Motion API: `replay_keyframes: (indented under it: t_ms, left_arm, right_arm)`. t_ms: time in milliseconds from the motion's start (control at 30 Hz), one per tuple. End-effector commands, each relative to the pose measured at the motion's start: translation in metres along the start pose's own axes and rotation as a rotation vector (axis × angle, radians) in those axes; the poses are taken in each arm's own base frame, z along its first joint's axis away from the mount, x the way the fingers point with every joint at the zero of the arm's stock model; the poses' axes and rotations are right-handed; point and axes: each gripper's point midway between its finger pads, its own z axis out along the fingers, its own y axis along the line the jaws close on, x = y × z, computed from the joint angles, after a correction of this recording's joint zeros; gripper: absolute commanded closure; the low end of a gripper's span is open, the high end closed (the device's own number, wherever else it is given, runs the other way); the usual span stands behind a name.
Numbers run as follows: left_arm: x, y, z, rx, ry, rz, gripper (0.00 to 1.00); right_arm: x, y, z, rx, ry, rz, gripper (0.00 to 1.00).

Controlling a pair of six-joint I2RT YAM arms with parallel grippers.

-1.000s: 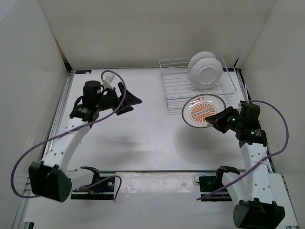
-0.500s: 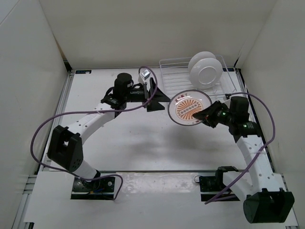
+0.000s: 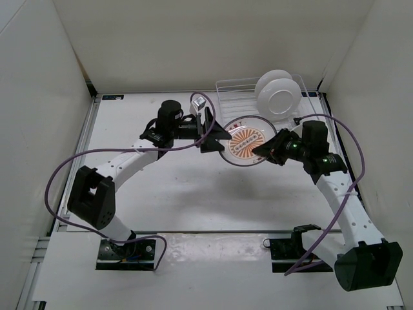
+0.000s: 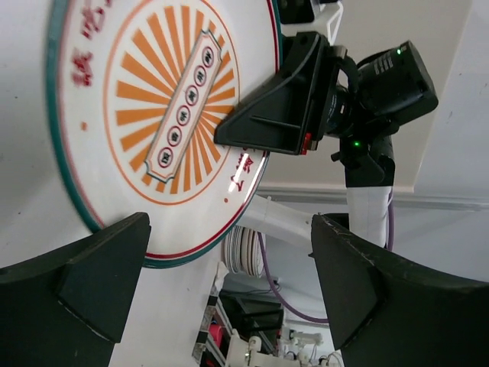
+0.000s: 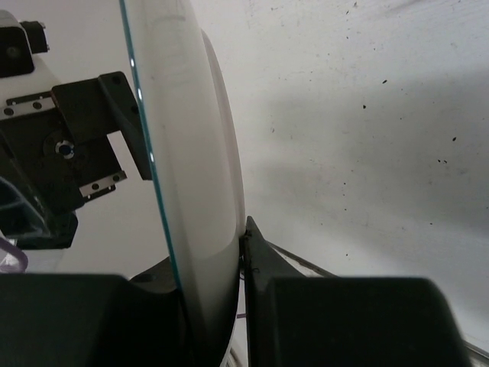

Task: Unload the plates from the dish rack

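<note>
- The round plate with the orange sunburst centre and green rim is up in the air over the white table. It sits just off the near edge of the clear ribbed rectangular dish rack and is out of the rack.
- It is held tilted, with the printed face turned toward the left arm. I read that as offering it for a hand-over, so the left side can take the free rim.
- The right gripper has it by the right-hand rim, so the opposite rim is left clear for the other arm.
- The right fingers are drawn in narrow and clamped on that rim. The right wrist view shows the plate edge-on in the gap, with one finger on the face and one on the white back.
- The left gripper is spread about as wide as it goes and is gripping nothing.
- The left wrist view shows the plate face right in front. Its lower rim runs near one finger, and I can't tell whether they touch.
- The plain white round plate stands upright in the rack at the far side, well apart from both grippers and not yet unloaded.
- My guess at the next step is that the left needs the rim inside its gap before closing.
</note>
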Motion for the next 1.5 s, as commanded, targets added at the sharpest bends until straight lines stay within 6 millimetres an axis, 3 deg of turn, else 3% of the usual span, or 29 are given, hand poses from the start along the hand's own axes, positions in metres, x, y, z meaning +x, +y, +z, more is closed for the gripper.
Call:
replay_keyframes:
  t_ms: [0,67,233,467,600,700,733,767,867,900,967,1033,1100,1200,1233,1300,1333,1367,1400,1433,1467]
  left_arm:
    - [-0.005,0.003,-0.020,-0.011,-0.017,-0.019,0.03]
    - [-0.011,0.000,-0.032,-0.004,-0.043,-0.012,0.03]
    - [-0.013,0.019,-0.061,-0.032,-0.088,-0.049,0.03]
    - [-0.007,0.023,-0.053,-0.078,-0.045,-0.033,0.03]
    - [-0.010,0.021,-0.051,-0.081,-0.043,-0.022,0.06]
    - [-0.005,0.026,-0.053,-0.103,-0.046,0.003,0.41]
    - [0.001,0.030,-0.057,-0.125,-0.048,-0.011,0.64]
    - [0.002,0.034,-0.060,-0.138,-0.058,0.004,0.71]
    - [0.016,0.049,-0.074,-0.193,-0.079,-0.025,0.82]
    - [0.015,0.048,-0.083,-0.199,-0.102,-0.011,0.82]
    - [0.024,0.054,-0.093,-0.231,-0.118,-0.009,0.82]
    - [0.031,0.068,-0.106,-0.303,-0.118,-0.040,0.98]
    - [0.031,0.077,-0.118,-0.357,-0.145,-0.027,1.00]
    - [0.039,0.110,-0.140,-0.521,-0.183,-0.120,1.00]
    - [0.041,0.117,-0.146,-0.551,-0.182,-0.125,1.00]
    - [0.046,0.135,-0.155,-0.622,-0.190,-0.144,1.00]
    - [0.044,0.143,-0.159,-0.638,-0.203,-0.177,1.00]
    - [0.045,0.149,-0.159,-0.644,-0.205,-0.205,1.00]
    - [0.049,0.163,-0.158,-0.654,-0.193,-0.246,1.00]
    - [0.049,0.168,-0.157,-0.654,-0.200,-0.281,1.00]
    - [0.050,0.171,-0.155,-0.650,-0.196,-0.293,1.00]
  right_arm:
    - [-0.012,0.055,-0.018,-0.176,-0.063,-0.111,1.00]
    - [-0.012,0.054,-0.017,-0.167,-0.071,-0.116,1.00]
    - [-0.013,0.063,-0.013,-0.194,-0.070,-0.108,1.00]
    - [0.007,0.075,0.015,-0.193,0.017,-0.109,1.00]
    - [0.030,0.085,0.039,-0.194,0.093,-0.128,1.00]
    - [0.030,0.091,0.046,-0.189,0.090,-0.139,1.00]
    - [0.028,0.094,0.046,-0.190,0.082,-0.143,1.00]
    - [0.029,0.092,0.046,-0.176,0.084,-0.148,1.00]
    - [0.024,0.083,0.045,-0.129,0.060,-0.159,0.95]
    - [0.024,0.080,0.045,-0.116,0.058,-0.163,0.82]
    - [0.026,0.072,0.043,-0.080,0.064,-0.160,0.70]
    - [0.022,0.063,0.044,-0.033,0.047,-0.157,0.45]
    - [0.017,0.055,0.038,0.043,0.041,-0.142,0.43]
    - [-0.025,0.050,0.024,0.205,-0.068,-0.124,0.41]
    - [-0.038,0.064,0.013,0.213,-0.108,-0.127,0.39]
    - [-0.076,0.060,0.002,0.323,-0.224,-0.128,0.30]
    - [-0.096,0.078,-0.012,0.307,-0.298,-0.129,0.28]
    - [-0.115,0.051,-0.016,0.445,-0.353,-0.085,0.24]
    - [-0.135,0.079,-0.033,0.404,-0.431,-0.095,0.24]
    - [-0.150,0.072,-0.037,0.442,-0.457,-0.066,0.22]
    - [-0.160,0.052,-0.042,0.534,-0.466,-0.015,0.22]
